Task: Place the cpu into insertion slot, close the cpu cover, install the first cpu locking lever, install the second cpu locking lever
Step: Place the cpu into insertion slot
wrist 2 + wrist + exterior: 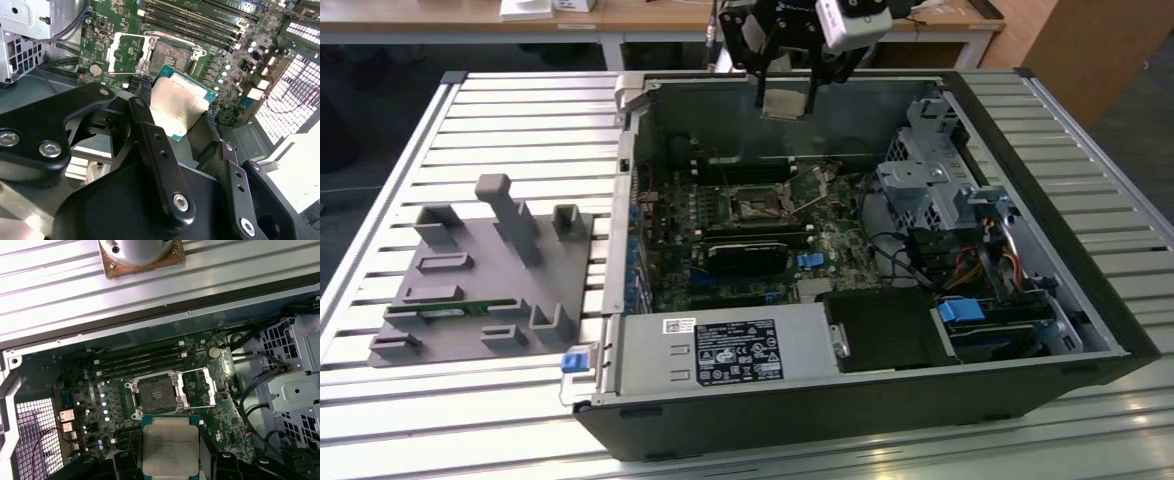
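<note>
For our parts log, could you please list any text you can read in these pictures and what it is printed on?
Black label on the power supply: print too small to read.
White sticker beside that label: blurred.
Top of the cpu: faint lines of print, not legible.

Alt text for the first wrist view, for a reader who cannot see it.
The tool holds the cpu, metal top showing, over an open computer case. On the green motherboard, the insertion slot sits empty with the cpu cover flipped open beside it.
</note>
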Action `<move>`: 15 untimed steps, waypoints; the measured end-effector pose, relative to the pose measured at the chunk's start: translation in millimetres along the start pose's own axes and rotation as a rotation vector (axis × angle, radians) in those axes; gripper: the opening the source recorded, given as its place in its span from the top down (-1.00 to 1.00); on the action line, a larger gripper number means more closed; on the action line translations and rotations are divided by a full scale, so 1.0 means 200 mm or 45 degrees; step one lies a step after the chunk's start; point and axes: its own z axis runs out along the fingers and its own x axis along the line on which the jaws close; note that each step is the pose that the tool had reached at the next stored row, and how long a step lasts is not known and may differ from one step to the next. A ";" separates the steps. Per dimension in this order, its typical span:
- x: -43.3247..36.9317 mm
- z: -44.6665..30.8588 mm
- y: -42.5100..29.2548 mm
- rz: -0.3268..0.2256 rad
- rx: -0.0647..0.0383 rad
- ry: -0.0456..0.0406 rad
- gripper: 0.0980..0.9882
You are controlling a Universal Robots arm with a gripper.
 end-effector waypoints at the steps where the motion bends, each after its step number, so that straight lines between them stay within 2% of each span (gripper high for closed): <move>1: 0.000 0.000 0.000 0.003 0.000 0.000 0.00; 15: 0.000 0.001 0.000 0.059 -0.001 -0.005 0.00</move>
